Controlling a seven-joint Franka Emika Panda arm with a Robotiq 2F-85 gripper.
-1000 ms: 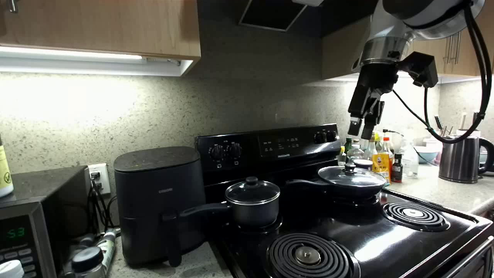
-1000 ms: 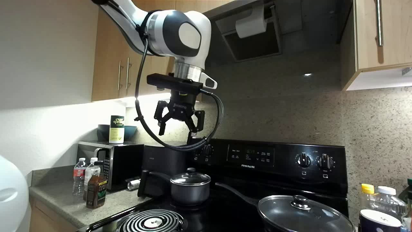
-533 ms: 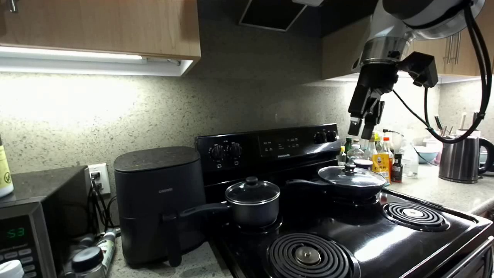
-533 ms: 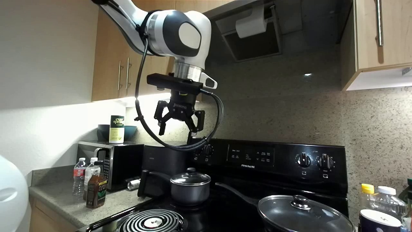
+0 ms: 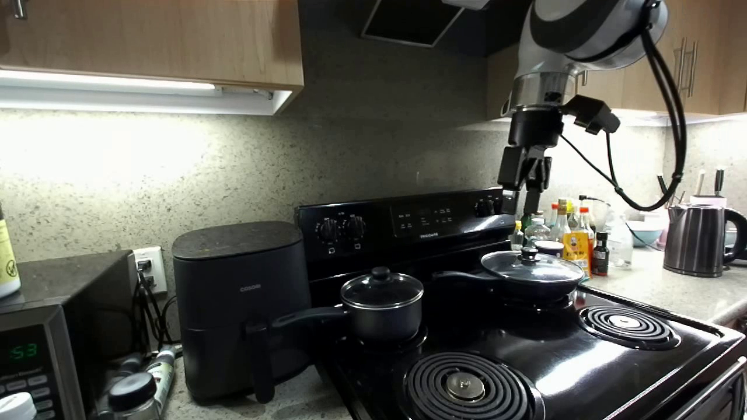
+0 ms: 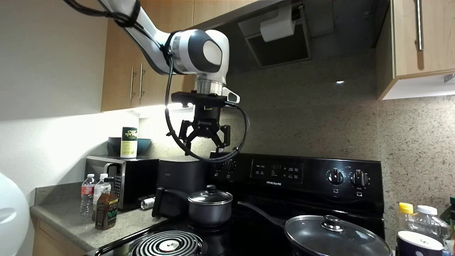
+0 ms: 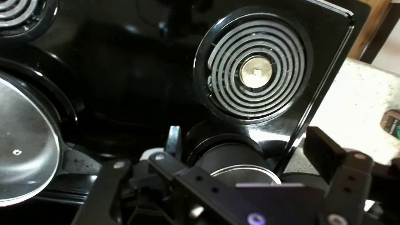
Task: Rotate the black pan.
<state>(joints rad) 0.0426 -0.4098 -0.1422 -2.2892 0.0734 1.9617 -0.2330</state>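
- Gripper (image 6: 204,150) moved down and slightly right in an exterior view
- fingers (image 7: 323,153) stood spread, released
- black pan (image 6: 336,239) sat lidded, lower right of that frame

From the centre of an exterior view I have the lidded saucepan (image 5: 382,315) at six o'clock, the air fryer (image 5: 242,315) at eight, the kettle (image 5: 694,240) at three; from the centre of the wrist view, a coil burner (image 7: 256,72) at two and the speckled counter (image 7: 351,103) at three.
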